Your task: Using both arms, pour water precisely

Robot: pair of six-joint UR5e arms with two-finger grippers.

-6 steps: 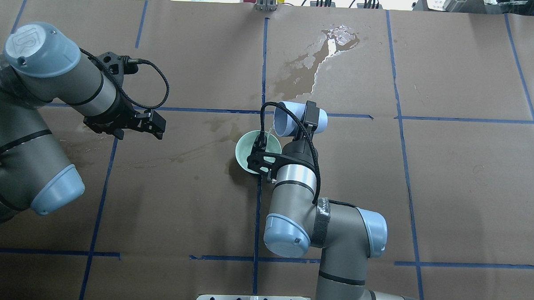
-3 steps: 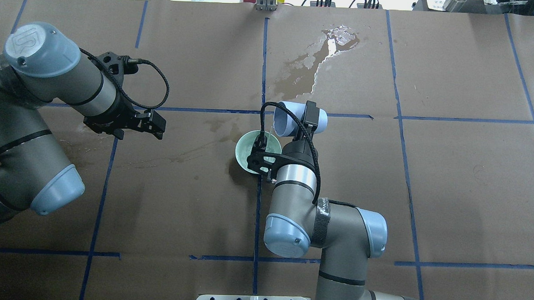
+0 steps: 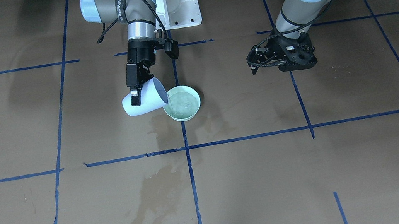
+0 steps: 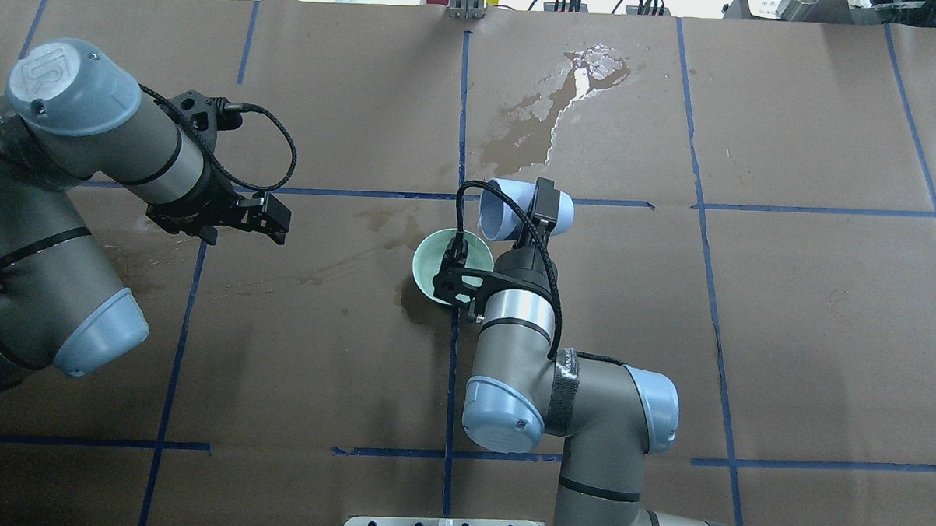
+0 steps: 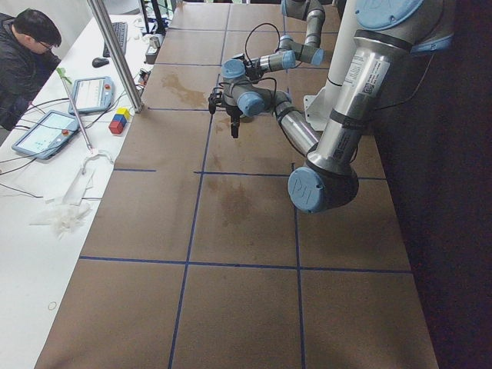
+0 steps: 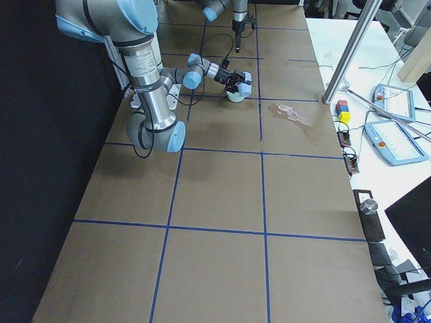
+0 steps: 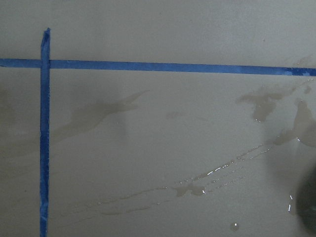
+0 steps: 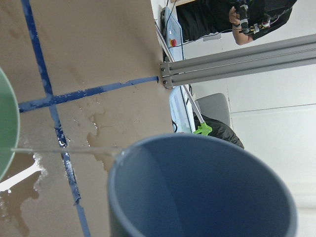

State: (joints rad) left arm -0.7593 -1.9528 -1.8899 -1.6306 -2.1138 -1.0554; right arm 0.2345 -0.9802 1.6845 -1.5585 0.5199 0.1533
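One pale-blue cup [image 3: 143,103] lies tipped in the right gripper [image 3: 136,98], whose fingers are closed on its wall. The cup's lip is just over the rim of the green bowl [image 3: 183,117]. A thin water stream [image 8: 64,149] runs from the cup into the bowl, which holds water. The left gripper [image 4: 271,221] hangs well apart from the bowl and holds nothing; its fingers are fully open.

A "UR" logo marks the cap [image 4: 61,85] of the left arm [image 4: 32,271]; white lettering on the right arm [image 3: 139,28] strap [image 3: 125,6] is unreadable.
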